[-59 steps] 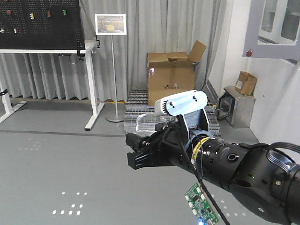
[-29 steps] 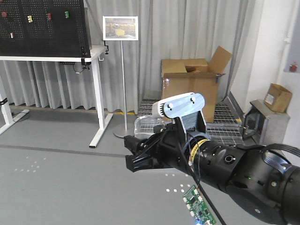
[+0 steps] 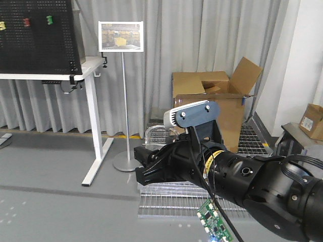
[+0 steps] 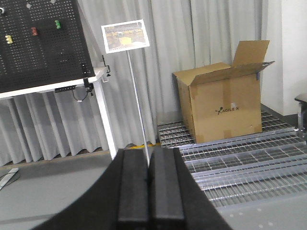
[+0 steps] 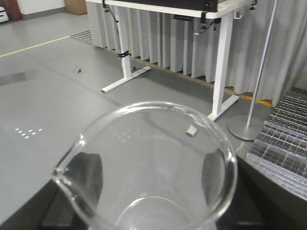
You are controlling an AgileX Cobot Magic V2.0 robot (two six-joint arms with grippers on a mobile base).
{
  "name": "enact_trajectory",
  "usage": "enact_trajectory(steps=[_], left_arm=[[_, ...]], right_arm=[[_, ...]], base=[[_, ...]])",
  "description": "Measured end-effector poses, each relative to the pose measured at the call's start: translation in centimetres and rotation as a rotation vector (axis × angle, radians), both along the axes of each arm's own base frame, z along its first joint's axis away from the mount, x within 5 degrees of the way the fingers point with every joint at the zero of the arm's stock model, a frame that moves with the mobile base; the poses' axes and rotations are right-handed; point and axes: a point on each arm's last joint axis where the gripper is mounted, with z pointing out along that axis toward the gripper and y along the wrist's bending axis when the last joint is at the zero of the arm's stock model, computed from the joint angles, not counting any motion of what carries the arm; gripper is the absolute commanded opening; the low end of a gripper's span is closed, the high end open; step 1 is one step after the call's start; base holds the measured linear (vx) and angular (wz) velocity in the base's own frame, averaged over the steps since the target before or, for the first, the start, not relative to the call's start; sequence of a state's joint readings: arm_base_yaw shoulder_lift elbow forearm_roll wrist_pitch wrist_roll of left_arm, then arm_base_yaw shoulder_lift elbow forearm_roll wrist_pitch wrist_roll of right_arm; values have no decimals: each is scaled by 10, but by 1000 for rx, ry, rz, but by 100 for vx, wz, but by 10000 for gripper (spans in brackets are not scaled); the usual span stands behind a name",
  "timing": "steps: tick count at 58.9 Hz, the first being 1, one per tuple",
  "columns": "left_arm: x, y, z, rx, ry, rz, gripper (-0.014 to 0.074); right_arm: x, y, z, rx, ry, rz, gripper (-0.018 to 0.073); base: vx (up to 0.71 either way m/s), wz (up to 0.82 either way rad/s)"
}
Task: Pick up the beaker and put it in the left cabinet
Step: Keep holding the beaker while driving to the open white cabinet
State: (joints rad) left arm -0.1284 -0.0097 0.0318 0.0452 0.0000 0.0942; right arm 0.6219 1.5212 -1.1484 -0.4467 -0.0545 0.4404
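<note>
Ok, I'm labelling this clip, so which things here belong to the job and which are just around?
Job: beaker, right tool gripping it; cabinet not in view.
Just around: cardboard box, sign stand, desk, pegboard, floor grating.

Right gripper [image 3: 146,165], black, holding clear beaker [image 3: 157,135]; behind: open cardboard box [image 3: 232,116], sign stand [image 3: 121,36], pegboard [image 3: 35,35], grey curtain [image 3: 171,40].

The beaker [image 5: 148,165] is clear, colourless glass; the right gripper [image 3: 145,167] is black. The left gripper [image 4: 149,158] is matte black too. Beyond it are a brown cardboard box [image 4: 220,103], pale grey pleated curtains [image 4: 192,38] and, off to its left, a black pegboard [image 4: 38,45] dotted with fine holes.
</note>
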Motion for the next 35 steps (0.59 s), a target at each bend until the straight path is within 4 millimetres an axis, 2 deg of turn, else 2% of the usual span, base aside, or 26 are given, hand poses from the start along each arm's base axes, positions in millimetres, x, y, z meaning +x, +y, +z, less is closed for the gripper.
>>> enact_trajectory(steps=[35], left_arm=[[0, 0, 0, 0, 0, 0, 1]], right_arm=[[0, 0, 0, 0, 0, 0, -6]], base=[[57, -12]])
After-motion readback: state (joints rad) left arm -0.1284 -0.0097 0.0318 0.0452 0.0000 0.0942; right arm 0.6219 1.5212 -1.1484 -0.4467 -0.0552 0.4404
